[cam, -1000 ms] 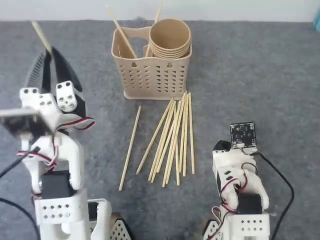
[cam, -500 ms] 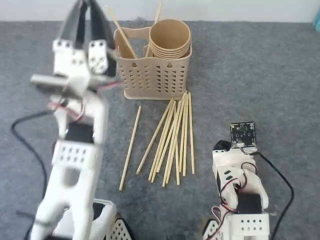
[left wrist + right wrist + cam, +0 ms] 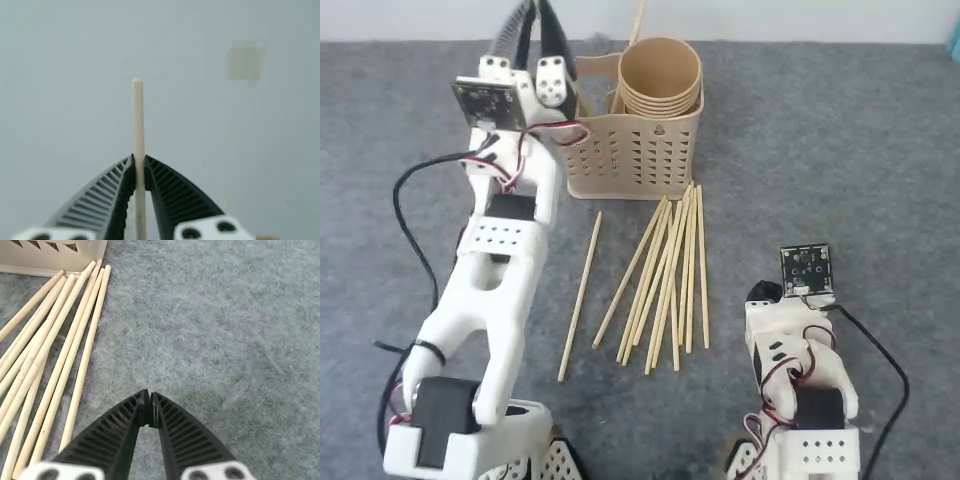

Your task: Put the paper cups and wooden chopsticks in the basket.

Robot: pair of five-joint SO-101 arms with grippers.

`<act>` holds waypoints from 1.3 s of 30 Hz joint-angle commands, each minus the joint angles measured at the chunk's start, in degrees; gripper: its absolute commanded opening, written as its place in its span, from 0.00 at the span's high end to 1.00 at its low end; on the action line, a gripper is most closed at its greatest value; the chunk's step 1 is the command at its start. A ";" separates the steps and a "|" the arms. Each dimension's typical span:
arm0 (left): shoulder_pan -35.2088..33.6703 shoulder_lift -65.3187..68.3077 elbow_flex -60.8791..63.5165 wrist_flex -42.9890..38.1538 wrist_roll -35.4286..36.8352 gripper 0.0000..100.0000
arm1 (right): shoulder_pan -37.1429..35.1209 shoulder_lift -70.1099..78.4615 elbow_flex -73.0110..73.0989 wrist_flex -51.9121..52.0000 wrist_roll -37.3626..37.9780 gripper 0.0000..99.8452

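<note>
The tan perforated basket (image 3: 620, 150) stands at the back of the grey carpet, with stacked paper cups (image 3: 660, 70) in its right compartment and a chopstick (image 3: 640, 20) poking out. Several wooden chopsticks (image 3: 665, 270) lie fanned in front of it. My left gripper (image 3: 532, 12) is raised by the basket's left rear corner. In the left wrist view that gripper (image 3: 139, 162) is shut on an upright chopstick (image 3: 138, 115) against a pale wall. My right gripper (image 3: 149, 392) is shut and holds nothing, low over the carpet beside the chopsticks (image 3: 55, 370).
One chopstick (image 3: 580, 295) lies apart, left of the bundle. The right arm (image 3: 800, 360) sits folded at the front right. A basket corner (image 3: 55, 255) shows in the right wrist view. Bare carpet spreads to the right of the basket.
My left arm has swung from the table's left side forward to the basket's left rear, still gripping its chopstick. The right arm has kept still.
</note>
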 commanded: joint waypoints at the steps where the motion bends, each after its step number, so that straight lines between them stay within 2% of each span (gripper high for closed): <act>1: -0.70 -0.53 3.21 0.79 -0.35 0.95 | 0.40 -1.01 0.97 -0.66 0.70 0.98; 5: -3.34 -0.62 3.74 10.99 -3.34 0.78 | 0.75 -1.01 0.97 -0.57 0.70 0.98; 7: -4.75 -1.23 3.74 15.03 -3.25 0.73 | 0.75 -1.01 0.97 -0.57 0.70 0.98; 11: -7.03 -8.26 3.91 24.26 -3.25 0.76 | 0.75 -1.01 0.97 -0.57 0.70 0.98; 18: -5.98 -31.21 3.74 60.66 -3.78 0.77 | 0.75 -1.01 0.97 -0.13 0.70 0.98; 24: -5.27 -42.29 8.48 79.91 -3.34 0.77 | 0.75 -1.01 0.97 -0.04 0.53 0.98; 27: -5.54 -42.73 14.37 83.25 -3.52 0.77 | 0.75 -1.01 0.97 -0.04 0.44 0.98; 33: -3.60 -42.73 27.30 80.62 -3.69 0.77 | 0.75 -1.01 0.97 -0.04 0.35 0.98; 39: 0.88 -34.73 31.16 80.26 -3.69 0.77 | 0.75 -1.01 0.97 -0.04 0.35 0.98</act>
